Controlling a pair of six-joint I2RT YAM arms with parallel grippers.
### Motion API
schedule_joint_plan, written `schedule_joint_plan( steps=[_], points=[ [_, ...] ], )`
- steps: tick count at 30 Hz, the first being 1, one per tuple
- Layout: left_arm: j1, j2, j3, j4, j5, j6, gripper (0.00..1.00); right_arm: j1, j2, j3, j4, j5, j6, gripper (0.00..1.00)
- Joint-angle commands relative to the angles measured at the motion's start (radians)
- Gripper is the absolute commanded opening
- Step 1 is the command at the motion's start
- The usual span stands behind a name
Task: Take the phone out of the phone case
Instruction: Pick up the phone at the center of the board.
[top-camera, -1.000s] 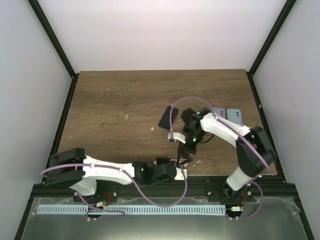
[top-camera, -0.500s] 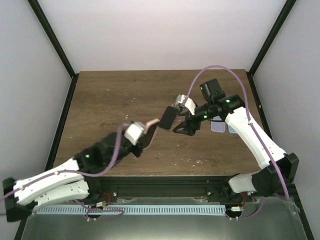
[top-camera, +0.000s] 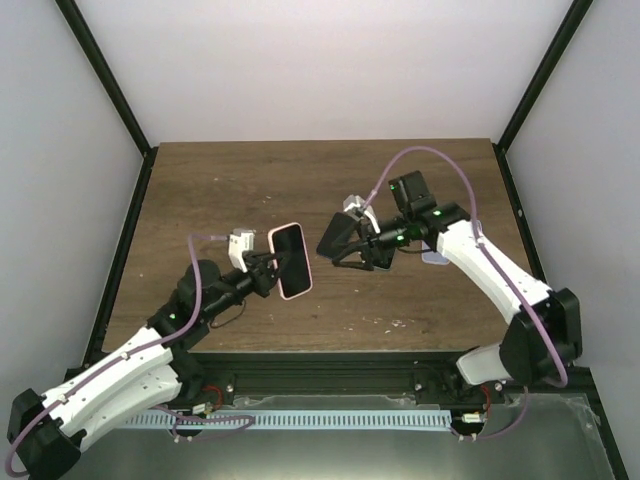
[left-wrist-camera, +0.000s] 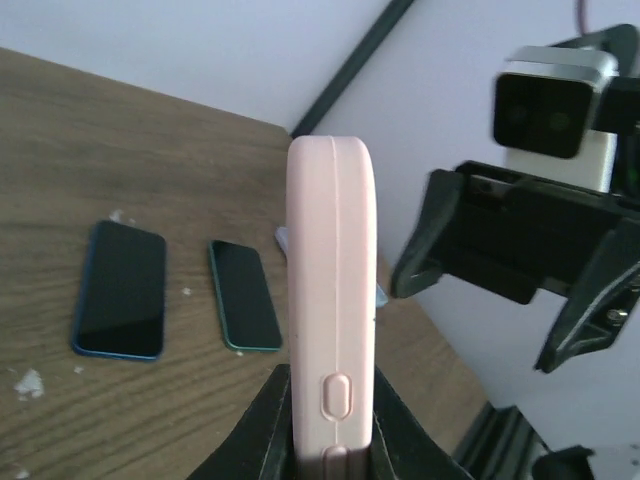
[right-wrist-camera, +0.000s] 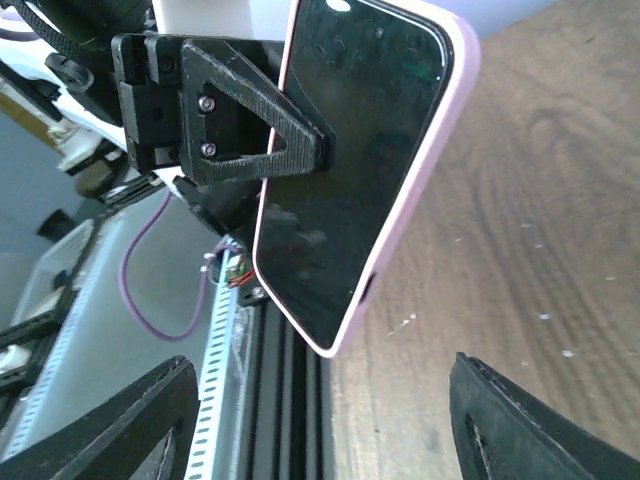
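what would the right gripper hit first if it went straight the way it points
Probably the pink-cased phone, held by the left gripper straight ahead; the gap is hard to judge.

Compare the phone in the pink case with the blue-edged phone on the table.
The phone in the pink case is held off the table in the left claw; the blue-edged phone lies flat on the table. One has a pink rim, the other blue. Both screens are dark.
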Motion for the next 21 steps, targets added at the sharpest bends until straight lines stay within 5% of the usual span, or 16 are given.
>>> schedule_joint_plan(
  steps=[1,7,17,21],
  points=[
    [0.007,-0.002,-0.021,0.327,0.106,-0.104,0.00,0.077,0.058,0.017,0.048,-0.071,0.057,0.70],
    [0.005,0.005,-0.056,0.408,0.120,-0.156,0.00,0.159,0.110,0.042,0.089,-0.073,0.076,0.67],
    [0.008,0.007,-0.066,0.411,0.134,-0.167,0.01,0.183,0.123,0.061,0.091,-0.172,0.062,0.14],
    [0.007,-0.014,-0.037,0.302,0.160,-0.134,0.22,0.183,0.112,0.061,0.032,-0.138,-0.001,0.01]
  ],
)
